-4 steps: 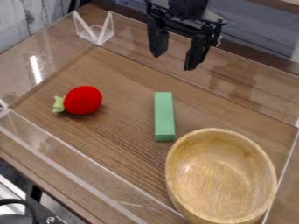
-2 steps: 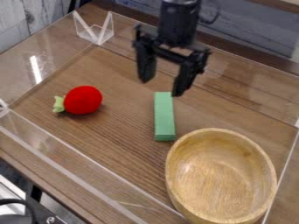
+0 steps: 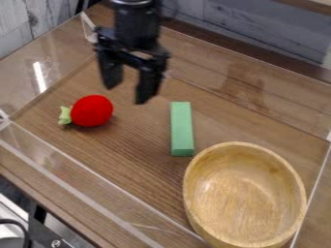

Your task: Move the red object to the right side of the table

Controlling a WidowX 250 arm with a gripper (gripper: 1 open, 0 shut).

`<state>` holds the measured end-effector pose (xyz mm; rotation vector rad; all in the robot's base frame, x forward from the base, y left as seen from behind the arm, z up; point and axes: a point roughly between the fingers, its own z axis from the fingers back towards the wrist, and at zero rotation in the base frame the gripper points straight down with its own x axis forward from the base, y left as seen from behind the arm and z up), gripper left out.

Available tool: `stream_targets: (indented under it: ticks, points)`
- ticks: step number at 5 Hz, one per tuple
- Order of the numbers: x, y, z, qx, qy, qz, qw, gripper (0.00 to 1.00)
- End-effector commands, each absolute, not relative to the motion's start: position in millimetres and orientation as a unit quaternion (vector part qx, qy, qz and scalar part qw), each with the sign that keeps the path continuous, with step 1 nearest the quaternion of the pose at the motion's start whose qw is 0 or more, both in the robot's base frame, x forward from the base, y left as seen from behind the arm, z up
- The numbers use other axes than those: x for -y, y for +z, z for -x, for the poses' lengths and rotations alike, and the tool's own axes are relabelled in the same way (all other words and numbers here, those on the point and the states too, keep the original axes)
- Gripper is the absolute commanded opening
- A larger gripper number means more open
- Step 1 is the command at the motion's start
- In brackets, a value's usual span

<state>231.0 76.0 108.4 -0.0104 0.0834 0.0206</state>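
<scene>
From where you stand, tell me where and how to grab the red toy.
I'd have the claw come down from above and close across the round red body of the toy. It looks like a fruit lying on its side, its green stem pointing left in the picture, so gripping the stem seems less sure.

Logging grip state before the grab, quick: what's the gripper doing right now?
Gripper: open, fingers apart, holding nothing, above and beyond the red toy fruit.

Tabletop (image 3: 239,82) partly hidden (arm (image 3: 127,24) blurred).
</scene>
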Motion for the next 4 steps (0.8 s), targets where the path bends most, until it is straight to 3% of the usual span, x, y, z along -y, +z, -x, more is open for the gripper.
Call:
stream_targets:
  ticks: [1, 2, 4]
  points:
    - [-118, 118.5, -222, -0.005, 0.02, -0.01, 1.0, 1.0]
    - [-150, 112.1, -213, 0.001, 0.032, -0.011, 0.999, 1.0]
    - [-132, 101.1, -213, 0.003, 0.024, -0.005, 1.0, 1.0]
